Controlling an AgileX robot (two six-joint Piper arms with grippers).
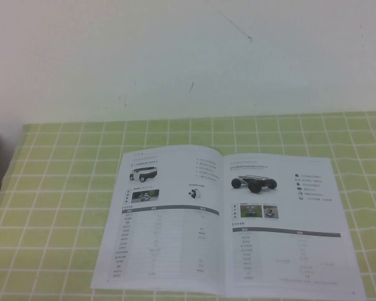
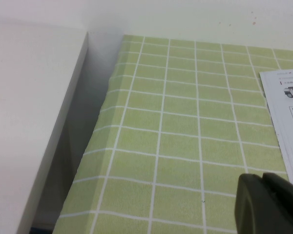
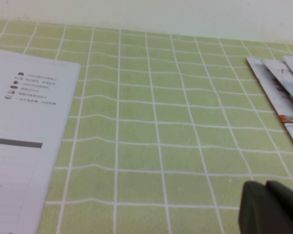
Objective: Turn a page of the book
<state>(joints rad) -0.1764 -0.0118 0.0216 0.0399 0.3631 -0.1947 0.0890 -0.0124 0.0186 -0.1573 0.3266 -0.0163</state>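
We find the book (image 1: 229,222) lying open and flat on the green checked cloth (image 1: 62,207), at 6 o'clock in the high view, right gripper (image 3: 271,207) pressed together, clear of the page (image 3: 27,126), left gripper (image 2: 268,202) beside the book's edge, also closed, loose leaflets (image 3: 283,97) well apart.

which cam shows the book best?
High view: the whole open book lies flat on the green cloth, both pages visible. Left wrist view catches only a page edge; right wrist view only the right page's outer part. Neither gripper touches it.
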